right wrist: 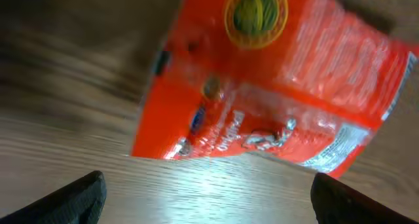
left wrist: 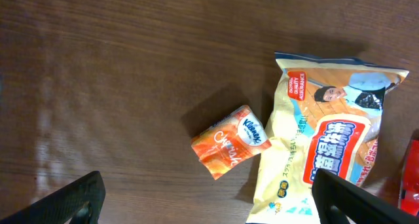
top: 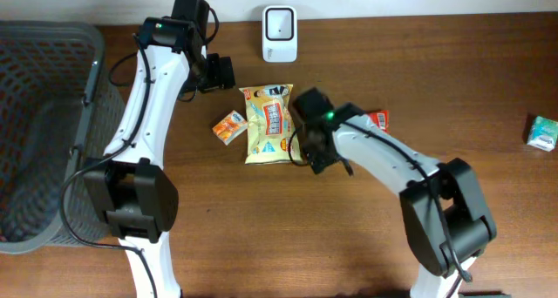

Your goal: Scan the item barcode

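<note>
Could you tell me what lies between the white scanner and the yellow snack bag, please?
Only bare table separates scanner and bag, as the overhead view shows.

Red glossy packet (right wrist: 275, 86) — yellow round emblem, crinkled film — lies flat and askew on the tabletop (top: 462, 63), well apart from the white barcode scanner (top: 279, 23).

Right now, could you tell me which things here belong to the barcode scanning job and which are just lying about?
Belong to the job, probably:
white scanner
red packet, in front of the open right gripper

Just lying about, it seems:
yellow snack bag
orange tissue pack
teal pack
grey basket
</note>
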Motion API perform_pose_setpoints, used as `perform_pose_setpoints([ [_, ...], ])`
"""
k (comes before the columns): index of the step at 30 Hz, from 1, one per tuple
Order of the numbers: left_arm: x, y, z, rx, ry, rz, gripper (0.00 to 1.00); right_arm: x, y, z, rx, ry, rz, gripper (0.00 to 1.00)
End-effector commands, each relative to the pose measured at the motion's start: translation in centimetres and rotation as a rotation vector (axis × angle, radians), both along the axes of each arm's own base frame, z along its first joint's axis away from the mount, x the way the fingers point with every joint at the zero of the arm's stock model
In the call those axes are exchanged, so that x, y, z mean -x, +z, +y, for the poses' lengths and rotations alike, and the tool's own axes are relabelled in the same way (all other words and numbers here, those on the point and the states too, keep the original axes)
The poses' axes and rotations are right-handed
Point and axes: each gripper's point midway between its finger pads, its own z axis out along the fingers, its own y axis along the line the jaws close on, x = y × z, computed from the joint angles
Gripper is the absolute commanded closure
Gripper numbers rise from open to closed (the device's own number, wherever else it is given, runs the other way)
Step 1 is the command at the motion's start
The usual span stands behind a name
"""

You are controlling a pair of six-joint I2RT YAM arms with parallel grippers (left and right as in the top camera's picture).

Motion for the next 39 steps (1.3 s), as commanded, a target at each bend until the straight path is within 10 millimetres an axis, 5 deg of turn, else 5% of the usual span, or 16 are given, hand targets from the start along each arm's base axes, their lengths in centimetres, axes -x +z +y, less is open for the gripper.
perform_pose_setpoints([
  [1,-0.1,-0.4,0.2,-0.005,0.013,0.005,0.01,-1.0,-0.6,-3.0,0.205,-0.007,-0.133,0.01],
  [10,-0.1,-0.4,0.2,-0.005,0.013,0.005,0.01,-4.8,-4.5,-4.8,0.194,-0.065,-0.238,0.00],
  [15,-0.1,-0.4,0.2,-0.005,0.013,0.005,0.01,-6.0,-7.9,-7.3,0.134,-0.147,-0.211,0.34],
  [17,-0.1,-0.4,0.2,-0.005,0.013,0.005,0.01,-5.8,-9.0,-7.6,0.034,-0.197,-0.169,0.88],
  [19,-0.1,-0.4,0.2,-0.005,0.013,0.005,0.01,-6.2,-8.2,-7.8,0.034,-0.219,-0.176,0.96],
  [21,-0.1,-0.4,0.2,-0.005,0.013,0.005,0.01,-7.9,-4.8,-7.4,0.028,-0.242,-0.194,0.96],
  [25,-0.1,-0.4,0.1,-0.005,0.012,0.005,0.01,-11.0,7.6,-4.9,-0.110,-0.300,-0.240,0.96],
  [29,-0.1,-0.4,0.2,-0.005,0.013,0.005,0.01,-10.0,14.7,0.6,-0.428,-0.224,-0.137,0.96],
  [31,-0.1,-0.4,0.1,-0.005,0.012,0.005,0.01,-9.1,15.8,3.0,-0.637,-0.195,-0.043,0.96],
  [34,-0.1,-0.4,0.1,-0.005,0.012,0.005,0.01,-9.2,13.1,-0.3,-0.687,-0.319,0.046,0.96],
  [37,-0.2,-0.4,0.3,-0.005,0.016,0.005,0.01,-7.3,6.1,-9.3,-0.575,-0.564,0.139,0.93],
  [38,-0.2,-0.4,0.3,-0.005,0.015,0.005,0.01,-6.9,5.4,-10.9,-0.541,-0.597,0.141,0.75],
  [39,-0.1,-0.4,0.2,-0.005,0.013,0.005,0.01,-6.2,4.9,-13.9,-0.462,-0.653,0.134,0.69],
])
